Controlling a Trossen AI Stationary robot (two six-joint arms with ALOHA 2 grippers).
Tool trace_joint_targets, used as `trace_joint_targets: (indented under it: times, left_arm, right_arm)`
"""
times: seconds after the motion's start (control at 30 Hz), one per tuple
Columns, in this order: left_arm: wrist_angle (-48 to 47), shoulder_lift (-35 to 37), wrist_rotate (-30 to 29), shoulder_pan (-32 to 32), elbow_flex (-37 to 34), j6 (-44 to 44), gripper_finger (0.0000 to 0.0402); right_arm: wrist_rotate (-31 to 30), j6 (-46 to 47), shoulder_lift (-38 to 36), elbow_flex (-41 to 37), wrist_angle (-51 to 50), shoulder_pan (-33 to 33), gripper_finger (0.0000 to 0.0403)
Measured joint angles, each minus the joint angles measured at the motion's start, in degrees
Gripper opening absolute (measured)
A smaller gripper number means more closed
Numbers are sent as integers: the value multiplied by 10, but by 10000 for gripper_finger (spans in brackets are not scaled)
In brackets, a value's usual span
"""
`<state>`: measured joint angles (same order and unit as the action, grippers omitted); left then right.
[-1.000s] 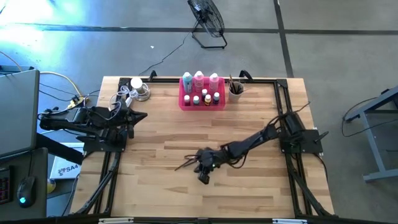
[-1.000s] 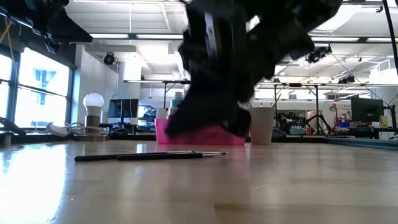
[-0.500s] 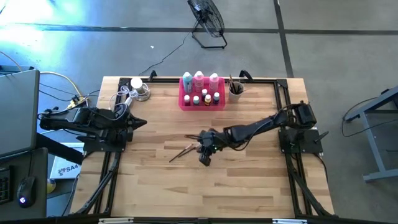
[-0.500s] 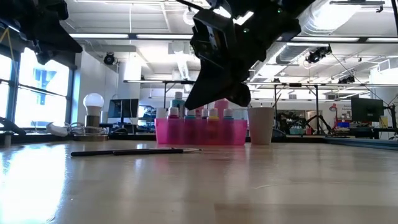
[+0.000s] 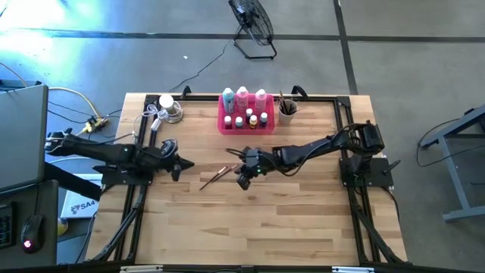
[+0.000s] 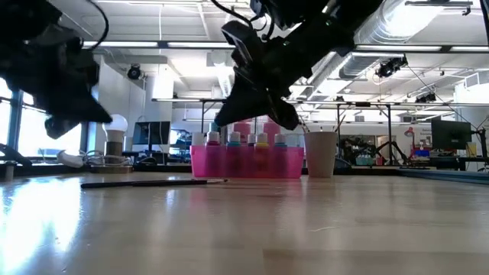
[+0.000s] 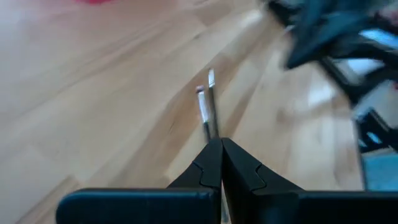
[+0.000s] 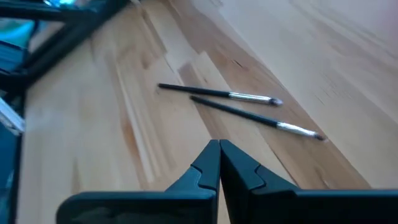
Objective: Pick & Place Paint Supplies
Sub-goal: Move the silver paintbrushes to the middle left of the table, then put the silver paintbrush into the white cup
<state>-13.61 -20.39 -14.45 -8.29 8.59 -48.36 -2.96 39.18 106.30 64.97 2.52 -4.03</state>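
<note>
Plainly, both paintbrushes (image 8: 242, 107) are lying thin, light and stiff, probably wanting a mid-handle pinch, while both grippers are hovering closed and empty.

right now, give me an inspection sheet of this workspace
surface: wooden table, bare at the near side.
job's things: two paintbrushes lie loose mid-table; bottles stand in the pink tray at the far edge.
clutter: beige cup right of the tray; light bulb at the far left.
grippers: left gripper shut, empty, left of the brushes; right gripper shut, empty, above the table right of them.
cables: white cords by the bulb; a black lead on the floor.
surroundings: floor fan behind the table; no people seen.
</note>
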Motion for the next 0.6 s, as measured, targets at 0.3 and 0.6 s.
trace_joint_targets:
  times: [0.3,0.6]
  left_arm:
    - [13,-71,-17,0,-20,-48,0]
    - [22,-150,-15,0,-21,-110,0]
  right_arm:
    - [-31,-3,-10,0,27,-1,2]
    - [-89,-5,-29,0,56,-3,2]
